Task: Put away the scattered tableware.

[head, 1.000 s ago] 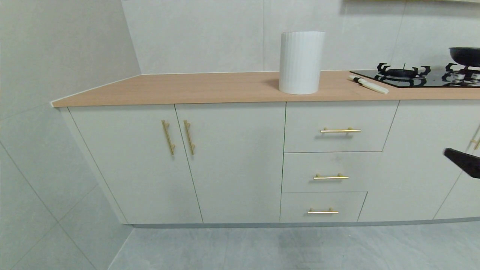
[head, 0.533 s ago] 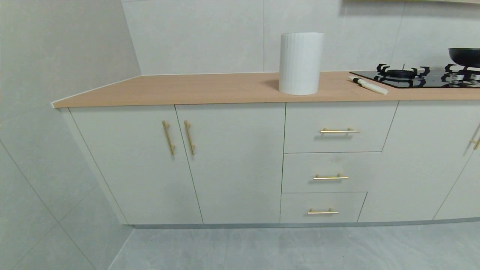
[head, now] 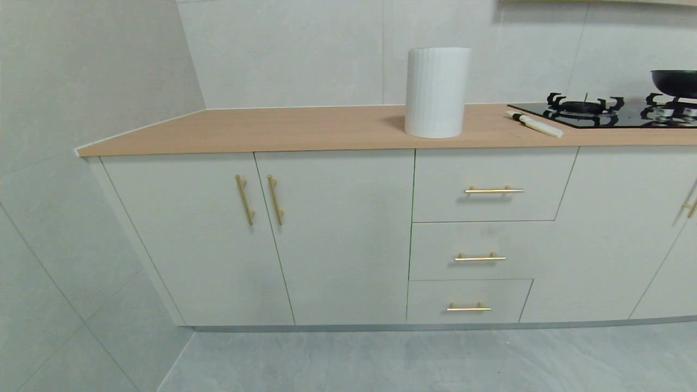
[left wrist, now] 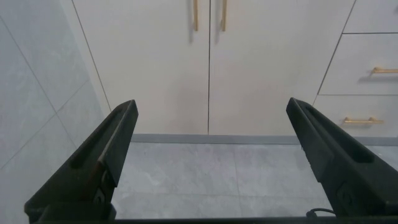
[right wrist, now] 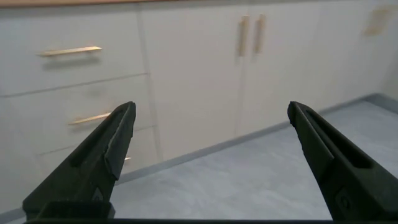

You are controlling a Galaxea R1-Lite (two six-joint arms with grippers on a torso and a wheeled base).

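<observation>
A tall white ribbed container (head: 437,91) stands upright on the wooden countertop (head: 283,129). To its right a white utensil with a dark tip (head: 535,123) lies flat on the counter, beside the hob. My left gripper (left wrist: 211,112) is open, held low in front of the double cabinet doors (left wrist: 209,62) with nothing between its fingers (left wrist: 93,168). My right gripper (right wrist: 211,109) is open too, facing the drawer fronts (right wrist: 71,93) and a pair of doors, also holding nothing.
A black gas hob (head: 604,111) with a dark pan (head: 675,81) sits at the counter's right end. Below are double doors with gold handles (head: 258,198) and three drawers (head: 484,223). A tiled wall closes the left side. Grey floor (head: 408,359) lies open before the cabinets.
A dark part of my right arm at the head view's right edge one second ago has dropped out of that view. The container and utensil have not moved.
</observation>
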